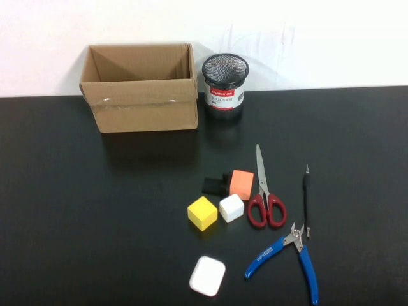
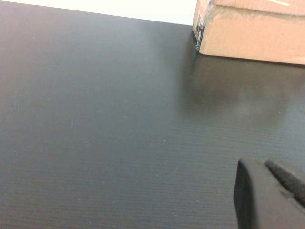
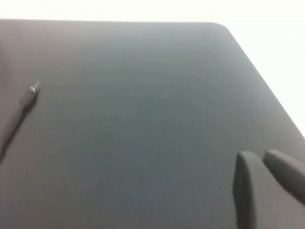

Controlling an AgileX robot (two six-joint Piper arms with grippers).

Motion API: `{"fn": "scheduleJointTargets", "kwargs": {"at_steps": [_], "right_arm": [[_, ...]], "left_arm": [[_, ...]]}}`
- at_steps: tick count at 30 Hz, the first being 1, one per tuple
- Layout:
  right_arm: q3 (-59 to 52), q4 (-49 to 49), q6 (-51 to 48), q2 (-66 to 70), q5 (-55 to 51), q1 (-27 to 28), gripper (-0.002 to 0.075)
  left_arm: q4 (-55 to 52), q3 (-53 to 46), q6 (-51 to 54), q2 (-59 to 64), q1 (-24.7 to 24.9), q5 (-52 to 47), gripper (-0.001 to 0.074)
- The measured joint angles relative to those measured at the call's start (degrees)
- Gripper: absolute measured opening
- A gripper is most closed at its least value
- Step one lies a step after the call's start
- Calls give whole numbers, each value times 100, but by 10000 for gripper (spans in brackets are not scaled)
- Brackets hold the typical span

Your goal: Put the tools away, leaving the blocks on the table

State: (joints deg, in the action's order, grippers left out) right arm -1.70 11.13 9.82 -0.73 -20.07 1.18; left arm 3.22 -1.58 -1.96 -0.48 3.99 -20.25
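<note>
Red-handled scissors (image 1: 264,191), blue-handled pliers (image 1: 290,255) and a thin black screwdriver (image 1: 306,201) lie at the right front of the black table (image 1: 76,210). Just left of them sit a yellow cube (image 1: 203,213), a white cube (image 1: 231,208), an orange block (image 1: 241,184) and a black block (image 1: 213,185). Neither arm shows in the high view. My left gripper (image 2: 255,164) is shut and empty above bare table near the box. My right gripper (image 3: 257,155) is shut and empty over bare table, with the screwdriver (image 3: 26,102) off to one side.
An open cardboard box (image 1: 143,95) stands at the back, also in the left wrist view (image 2: 252,33). A black mesh pen cup (image 1: 224,86) stands right of it. A flat white rounded pad (image 1: 207,275) lies near the front edge.
</note>
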Motion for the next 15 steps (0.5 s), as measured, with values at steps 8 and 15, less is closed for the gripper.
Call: {"fn": "scheduleJointTargets", "kwargs": {"at_steps": [8,15], "right_arm": [[-8,0,0,0,1451,0,-11],[-8,35,0,0,2380,0,-11]], "left_arm": [[0,0,0,0,0,0,3],[0,0,0,0,0,0,3]]}}
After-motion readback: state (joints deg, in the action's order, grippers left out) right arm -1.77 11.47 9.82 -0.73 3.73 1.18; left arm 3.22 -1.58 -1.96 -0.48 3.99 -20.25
